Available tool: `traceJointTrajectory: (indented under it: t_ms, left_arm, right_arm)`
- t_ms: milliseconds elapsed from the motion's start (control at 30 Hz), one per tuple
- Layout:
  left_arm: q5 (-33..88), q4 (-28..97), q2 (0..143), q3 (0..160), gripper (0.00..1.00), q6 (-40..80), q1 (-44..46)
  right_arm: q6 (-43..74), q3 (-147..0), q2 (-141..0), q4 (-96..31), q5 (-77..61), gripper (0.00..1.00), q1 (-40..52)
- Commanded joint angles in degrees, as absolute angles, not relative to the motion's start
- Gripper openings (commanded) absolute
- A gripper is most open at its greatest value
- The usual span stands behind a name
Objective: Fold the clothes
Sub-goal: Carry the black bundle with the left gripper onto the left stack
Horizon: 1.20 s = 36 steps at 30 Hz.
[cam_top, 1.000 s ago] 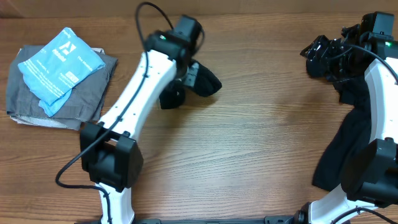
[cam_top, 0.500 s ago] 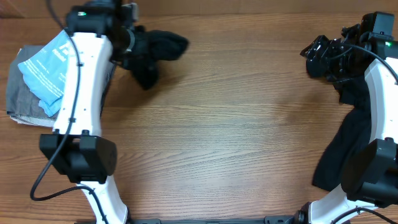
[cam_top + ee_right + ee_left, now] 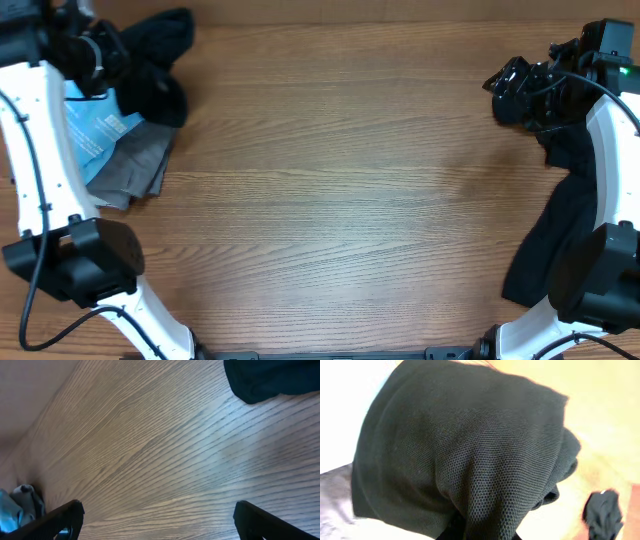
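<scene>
Bunched black knit garment [image 3: 470, 455] fills the view.

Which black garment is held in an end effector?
The bunched garment at top left, by the grey cloth; the long garment lies loose at right.

The overhead camera looks straight down on the whole table [image 3: 350, 200], with my arm bases at its near edge. My left wrist camera sits so close to the black garment [image 3: 470, 450] that the knit nearly fills its frame; the overhead view shows that same garment at the far left. My right wrist camera looks low across bare wood toward the left, between my right fingers [image 3: 65, 516], and shares the blue packet [image 3: 95, 135] with the overhead view
</scene>
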<state>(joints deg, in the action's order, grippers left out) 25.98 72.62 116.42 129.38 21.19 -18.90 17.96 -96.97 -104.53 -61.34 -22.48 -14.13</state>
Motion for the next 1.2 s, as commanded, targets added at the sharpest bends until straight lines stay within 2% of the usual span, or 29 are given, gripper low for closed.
traceJointTrajectory:
  t_ms: [0, 233, 567, 1167]
  left_arm:
    - [30.35, 71.92, 116.25, 129.45, 0.04, 22.79, -21.45]
    - [40.05, 65.43, 116.25, 123.37, 0.04, 24.49, -24.14]
    - [48.99, 57.14, 116.27, 123.04, 0.04, 25.89, -20.84]
    - [46.3, 53.82, 125.14, 122.98, 0.04, 24.18, -20.34]
  right_arm:
    - [17.58, -96.84, -104.62, -61.19, -22.48, 1.0, -14.06]
    - [17.58, -96.84, -104.62, -61.21, -22.48, 1.0, -14.06]
    - [17.58, -96.84, -104.62, -61.19, -22.48, 1.0, -14.06]
    - [17.58, -96.84, -104.62, -61.19, -22.48, 1.0, -14.06]
